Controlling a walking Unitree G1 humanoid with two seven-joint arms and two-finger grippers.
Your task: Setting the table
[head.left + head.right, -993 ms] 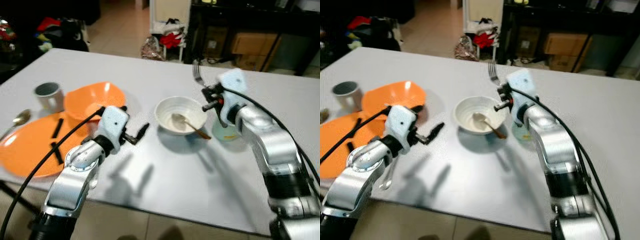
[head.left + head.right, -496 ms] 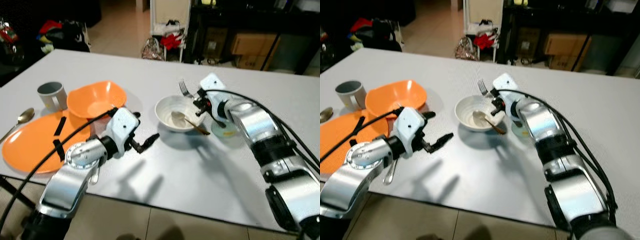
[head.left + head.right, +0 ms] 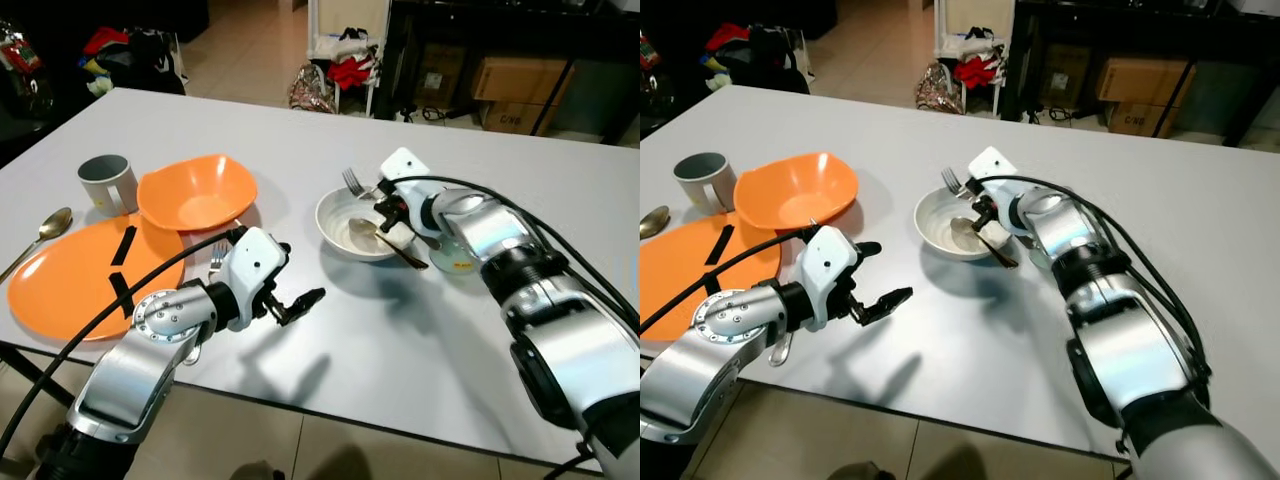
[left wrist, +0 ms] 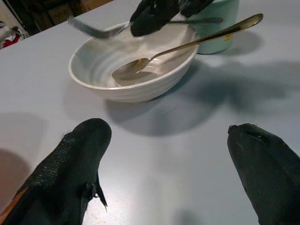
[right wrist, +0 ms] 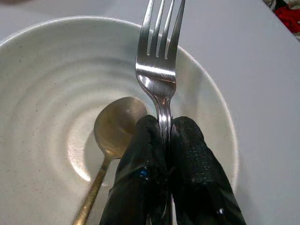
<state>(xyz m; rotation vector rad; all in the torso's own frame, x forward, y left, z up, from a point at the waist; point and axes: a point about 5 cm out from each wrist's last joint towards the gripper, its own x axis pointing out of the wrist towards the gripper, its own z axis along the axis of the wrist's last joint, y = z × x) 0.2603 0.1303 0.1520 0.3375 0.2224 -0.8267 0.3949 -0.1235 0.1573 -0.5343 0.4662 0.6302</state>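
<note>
**Fork over bowl, right claw pinching it**

Right claw (image 3: 385, 208) is clamped on the fork (image 5: 159, 65) by its neck, tines out over the white bowl (image 3: 340, 215) at centre frame; a spoon (image 5: 112, 133) lies inside. Left claw (image 3: 290, 300) is spread, empty, low over the worktop (image 3: 400, 330). The fork looks light, stiff and slick; a mid-handle hold would likely slip less.

Your head cameras look down across the bench (image 3: 330, 350) from its near edge, while both wrist cameras sit close, sharing the white bowl (image 4: 131, 70) with them.
</note>
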